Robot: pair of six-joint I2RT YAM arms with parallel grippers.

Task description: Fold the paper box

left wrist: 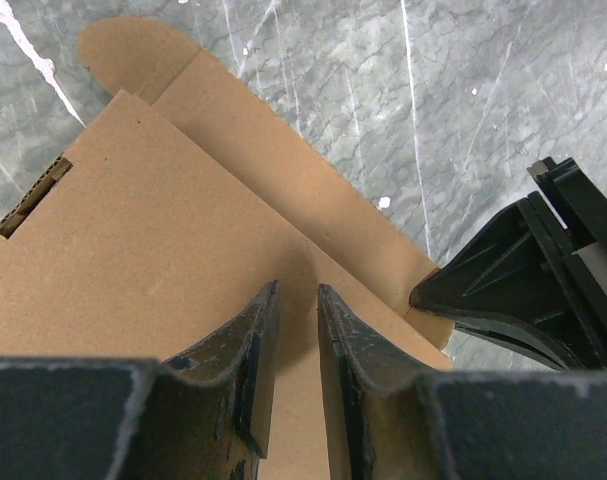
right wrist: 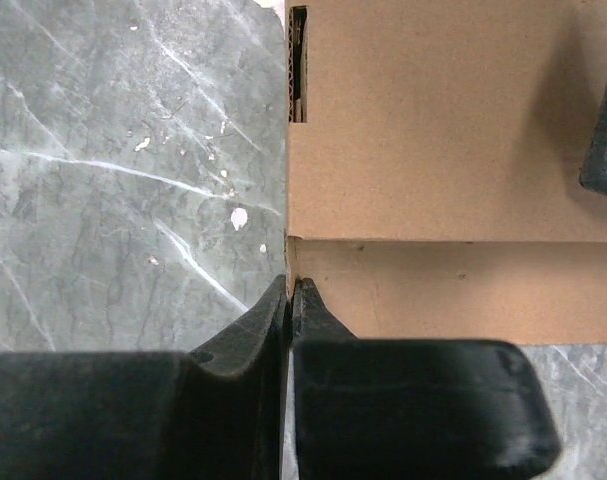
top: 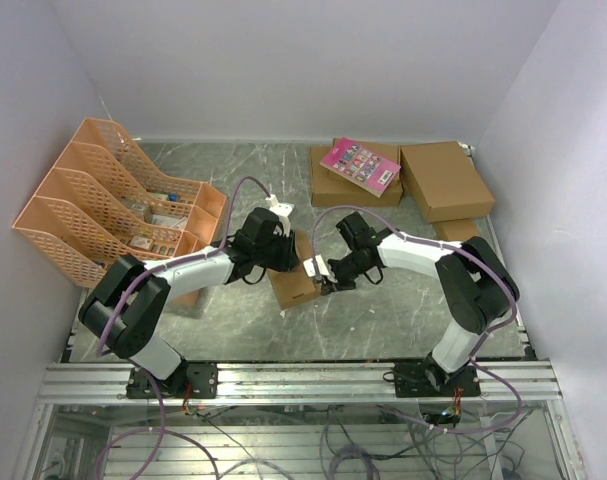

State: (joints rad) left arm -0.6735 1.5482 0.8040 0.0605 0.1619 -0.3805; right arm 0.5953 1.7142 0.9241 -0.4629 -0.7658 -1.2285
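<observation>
The paper box (top: 293,284) sits near the middle of the desk (top: 233,170), a bit closer to the near edge, right between the two arms. It looks partly folded. It has a flat brown top, a long flap (left wrist: 313,200) lying on the desk beside it, and a round tab (left wrist: 133,50) sticking out at one end.

The left claw (left wrist: 295,325) is narrow. Its two fingers have only a small gap, and nothing is in it. The tips are down on the flat top or very close to it; I cannot tell if they touch. The right claw (right wrist: 291,298) is almost shut, right at the thin side edge of the box, and it seems to pinch that edge.

What could go wrong? The cardboard is thin. If the right claw pulls too hard, the edge may bend in the wrong spot or tear. If the pinch is weak, the edge may slip out and the flap may flop flat. If the left claw pushes down too hard, the top may dent. If it pushes too softly, the whole box may slide on the smooth desk when the other claw pulls. The two claws are also very near each other, so they may bump.

The bigger boxes (top: 443,180) at the far right corner and the orange racks (top: 103,200) at the left edge are well apart from all this.
</observation>
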